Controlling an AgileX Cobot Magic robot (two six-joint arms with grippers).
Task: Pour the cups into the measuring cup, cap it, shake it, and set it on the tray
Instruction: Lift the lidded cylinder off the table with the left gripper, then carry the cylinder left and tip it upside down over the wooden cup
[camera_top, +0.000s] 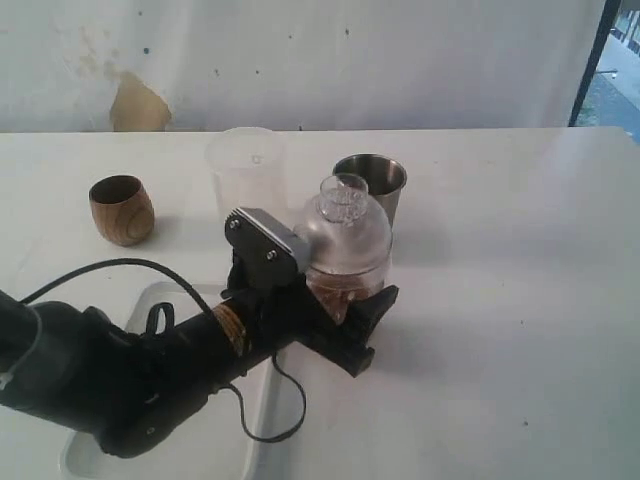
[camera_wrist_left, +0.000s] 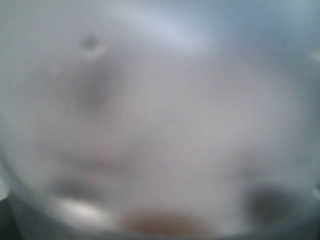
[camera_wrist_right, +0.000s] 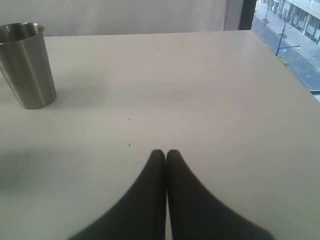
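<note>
The clear measuring cup (camera_top: 345, 262) stands mid-table with brown contents at its bottom and a clear domed lid (camera_top: 343, 212) on top. My left gripper (camera_top: 335, 290) reaches in from the lower left with a jaw on either side of the cup; the jaws press on it. In the left wrist view the measuring cup (camera_wrist_left: 160, 120) is a blur that fills the picture. The wooden cup (camera_top: 121, 208) stands at the left, the steel tumbler (camera_top: 370, 185) just behind the measuring cup. My right gripper (camera_wrist_right: 165, 152) hovers shut over bare table, well away from the steel tumbler (camera_wrist_right: 27, 65).
A frosted plastic cup (camera_top: 247, 165) stands behind the left gripper. The white tray (camera_top: 150, 297) lies under my left arm at the front left. A black cable (camera_top: 100, 268) loops off the arm. The table's far edge meets a white wall.
</note>
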